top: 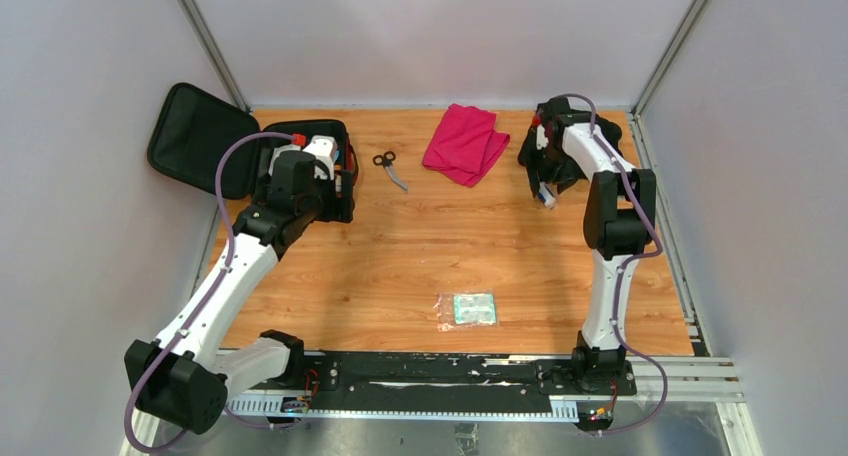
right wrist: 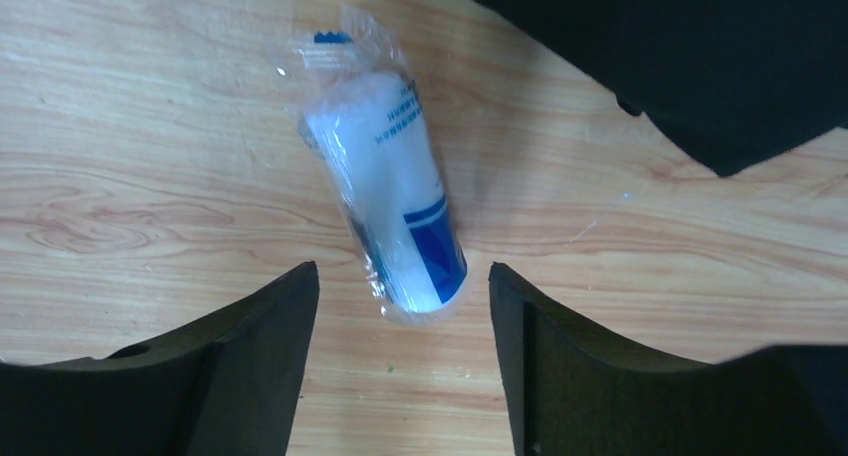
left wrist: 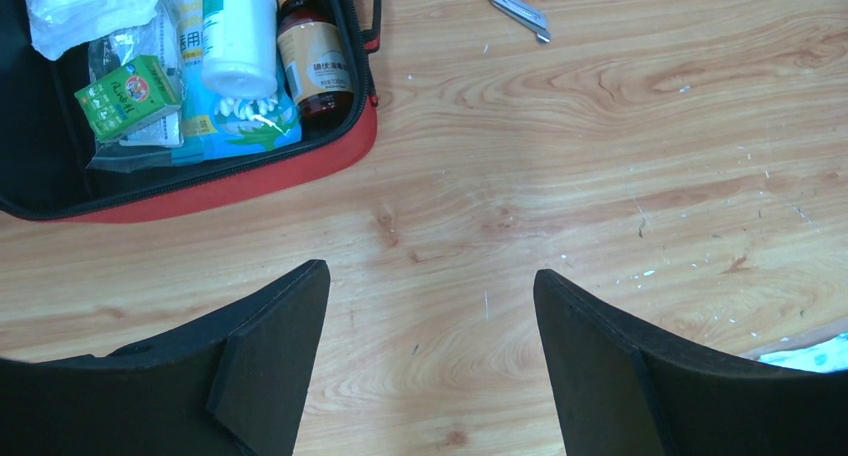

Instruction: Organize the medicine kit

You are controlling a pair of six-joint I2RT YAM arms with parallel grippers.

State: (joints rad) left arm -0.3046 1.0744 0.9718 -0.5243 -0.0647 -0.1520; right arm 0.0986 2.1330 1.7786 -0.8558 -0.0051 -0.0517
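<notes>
From above: the medicine kit (top: 195, 141) open at the far left corner of the wooden table (top: 400, 246), its black-lined lid flung back past the table's left edge, its tray mostly hidden under the left arm. Just right of it, small scissors (top: 390, 168). Further right, a folded pink cloth (top: 465, 143), soft and creased. Near the front edge, well apart from all else, a flat clear sachet (top: 466, 309) with a pale green card inside.

Only from the left wrist: the kit's inside. Rounded red fabric wall, black zip along the rim. Packed side by side, a white plastic bottle (left wrist: 238, 31), a glossy brown bottle (left wrist: 313, 66) with a tan label, a small green carton (left wrist: 128, 94) and a crinkled white packet (left wrist: 80, 6). Left gripper (left wrist: 430, 366) spread wide over bare, scratched wood just beside the kit's corner, nothing between the matte black wedge-shaped fingers (left wrist: 270, 366).

Only from the right wrist: a white cylindrical roll (right wrist: 385, 196) with blue print, sealed in loose glossy film, lying flat and slanted across the grain. Right gripper (right wrist: 400, 366) open too, one finger either side of the roll's near end, apart from it. From above, barely a white-and-blue sliver of that roll under the arm at the far right.
</notes>
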